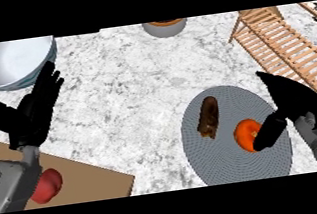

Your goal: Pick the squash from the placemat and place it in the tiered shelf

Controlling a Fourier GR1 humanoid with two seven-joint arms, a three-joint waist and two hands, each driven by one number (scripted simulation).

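Round orange squash (244, 133) sits on the right half of the round grey woven placemat (221, 163), right side partly hidden by the black right hand (295, 103); I take the orange one as the target since the hand is on it. Right hand fingers are spread and not closed: the long fingers point up-left above the squash and the thumb lies across its right edge, so it looks like touching or just over it, no wrap yet. A brown elongated vegetable (209, 116) lies on the same mat just left of the squash, apart from it. The slatted wooden tiered shelf (288, 46) is up and right of the mat, near it. Step looks like grasp approach, pick not done, squash not lifted. Next move calls for closing the fingers round the squash without nudging the brown item, then lifting and carrying up-right to the shelf. Left hand (32, 113) rests at the left, fingers straight and up, holding nothing, below a white bowl (10, 63). A wooden board (90, 183) at lower left has a red item (47, 185) on it
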